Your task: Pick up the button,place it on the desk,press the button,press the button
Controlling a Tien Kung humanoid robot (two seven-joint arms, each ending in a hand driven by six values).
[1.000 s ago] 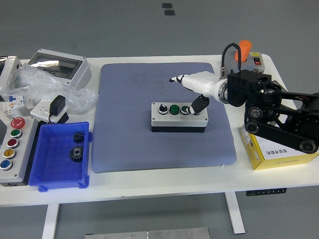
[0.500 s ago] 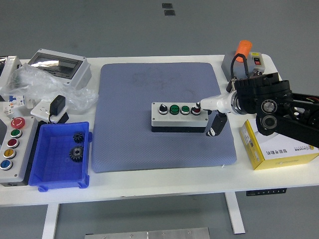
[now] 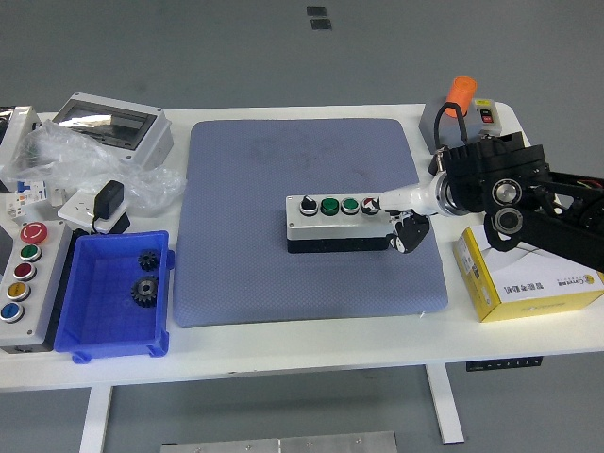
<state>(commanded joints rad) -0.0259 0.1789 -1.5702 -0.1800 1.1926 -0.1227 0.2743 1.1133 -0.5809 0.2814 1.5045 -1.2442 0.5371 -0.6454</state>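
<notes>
The grey button box (image 3: 340, 224) lies in the middle of the blue mat (image 3: 283, 274). Its top carries a black knob, two green buttons and a red button (image 3: 370, 205) at the right end. My right hand (image 3: 394, 213) reaches in from the right at the box's right end. Its white forefinger (image 3: 396, 197) points left, with the tip on the red button. The other fingers are curled beside the box's right end and hold nothing. My left arm is out of view.
A blue bin (image 3: 94, 326) with two gears stands front left, next to a box of coloured buttons (image 3: 21, 283). A grey enclosure (image 3: 111, 125), plastic wrap and a plug lie at the back left. A yellow carton (image 3: 528, 281) and a box with an orange knob (image 3: 462, 104) stand at the right.
My right hand swung from above the box's right end to beside it, drew in its spread fingers, and laid one white fingertip on the red button. The box has not moved.
</notes>
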